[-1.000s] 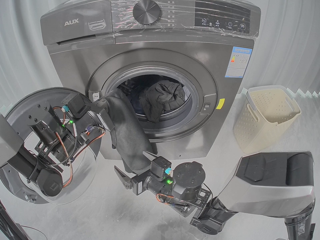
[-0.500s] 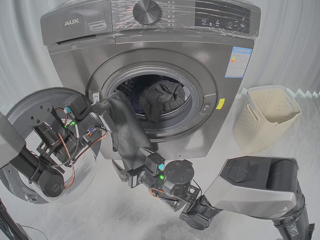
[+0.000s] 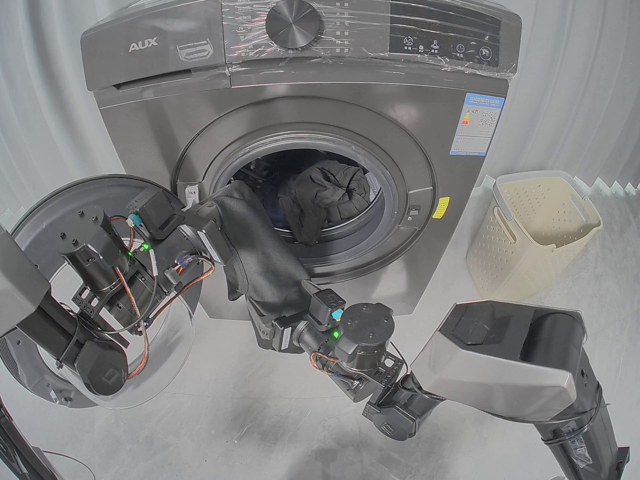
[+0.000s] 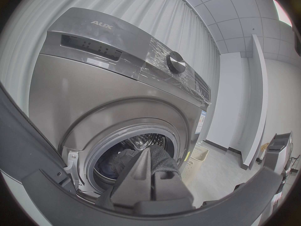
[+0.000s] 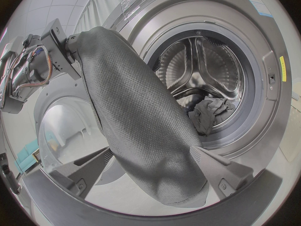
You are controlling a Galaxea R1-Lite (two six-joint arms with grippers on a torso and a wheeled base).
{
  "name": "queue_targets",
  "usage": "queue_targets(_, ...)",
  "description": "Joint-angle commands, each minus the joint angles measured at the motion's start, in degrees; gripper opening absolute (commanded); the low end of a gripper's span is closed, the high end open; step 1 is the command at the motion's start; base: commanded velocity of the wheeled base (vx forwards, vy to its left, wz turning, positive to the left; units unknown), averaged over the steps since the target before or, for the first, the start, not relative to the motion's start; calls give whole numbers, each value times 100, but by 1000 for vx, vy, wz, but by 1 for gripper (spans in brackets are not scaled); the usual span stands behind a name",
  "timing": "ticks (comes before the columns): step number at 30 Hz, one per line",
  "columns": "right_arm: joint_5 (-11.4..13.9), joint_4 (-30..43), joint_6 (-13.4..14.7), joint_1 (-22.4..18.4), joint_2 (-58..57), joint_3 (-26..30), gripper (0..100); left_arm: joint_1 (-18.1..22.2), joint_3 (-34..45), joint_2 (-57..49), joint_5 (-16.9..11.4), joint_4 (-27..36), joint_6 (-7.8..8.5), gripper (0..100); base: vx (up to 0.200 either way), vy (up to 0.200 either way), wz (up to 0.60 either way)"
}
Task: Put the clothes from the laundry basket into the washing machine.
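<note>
A pale curtain (image 3: 40,101) is hanging behind the grey washing machine (image 3: 300,95), which is standing on a grey floor (image 3: 220,421) with its round door (image 3: 170,341) swung open to the robot's left. A dark grey garment (image 3: 257,255) is hanging in front of the left side of the machine's opening. Its upper end is up by the rim, and its lower end is sagging below the opening, outside the drum (image 5: 200,66).

The left gripper (image 3: 212,225) is holding that upper end, with its fingers (image 4: 138,173) pressed together on the fabric. The right gripper (image 5: 150,149) is sitting low in front of the machine at the garment's bottom end. Its two fingers are spread wide apart, and the cloth is bulging down between them.

Inside the drum, a crumpled piece of black clothing (image 3: 323,198) is lying against the front lip, just beside the hanging garment. A beige laundry basket (image 3: 533,235) is standing on the floor to the right of the machine, well apart from both grippers.
</note>
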Motion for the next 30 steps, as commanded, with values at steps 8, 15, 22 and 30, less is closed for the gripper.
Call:
queue_targets(8,-54,5,10,-47,21,-12,0,-80,9,-24,1,-4,-75,0,0,0,0)
queue_targets(15,-115,-4,89,41,-252,93,0,-28,27,47,-8,-4,-66,0,0,0,0)
queue_targets(22,-115,5,124,58,-1447,1359,0,60,53,73,-8,-13,-75,0,0,0,0)
queue_targets(30,113,14,80,-478,-2686,2879,0,306,71,-33,-69,-4,-75,0,0,0,0)
